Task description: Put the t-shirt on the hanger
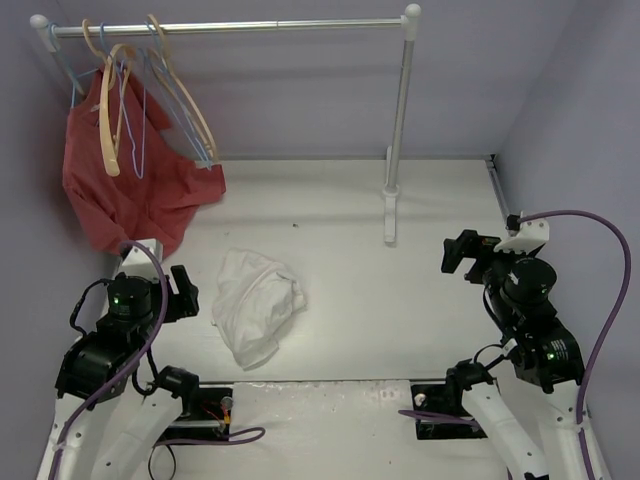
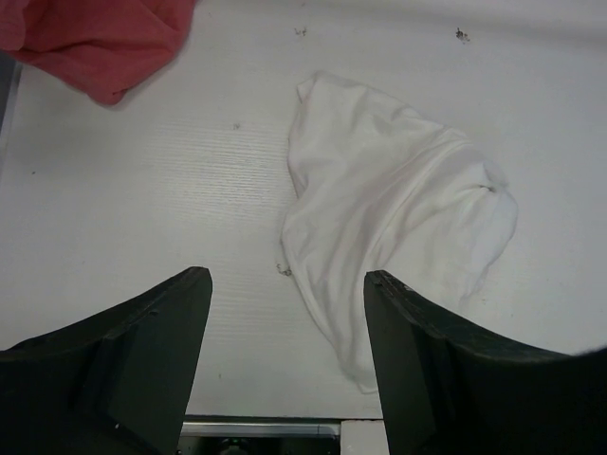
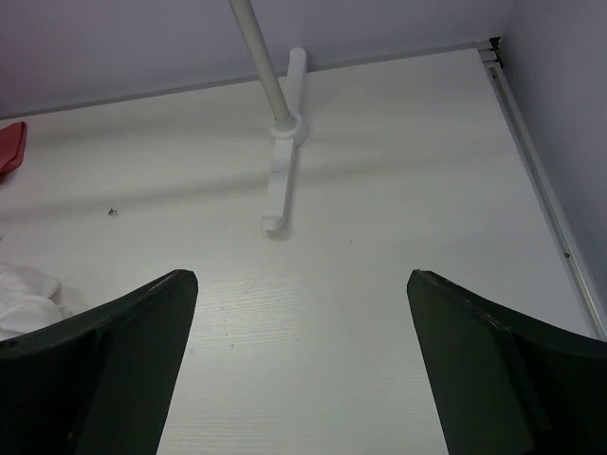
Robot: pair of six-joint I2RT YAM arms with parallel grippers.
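Top external: crumpled t-shirt [image 1: 258,303], long axis near-to-far.

We see the white t-shirt [image 1: 258,305] [image 2: 389,218] lying crumpled in a heap on the table [image 1: 400,260], while the light tan wooden hanger [image 1: 199,124] hangs tilted by its hook from the rail [image 1: 280,26].

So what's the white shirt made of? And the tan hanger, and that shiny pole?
The t-shirt looks like soft, matte cloth, maybe cotton: it lies crumpled in floppy folds. The hanger looks like smooth light wood, going by its tan colour and thick curved arm, though painted plastic can't be ruled out. The pole seems to be metal: thin, straight, with a grey sheen.
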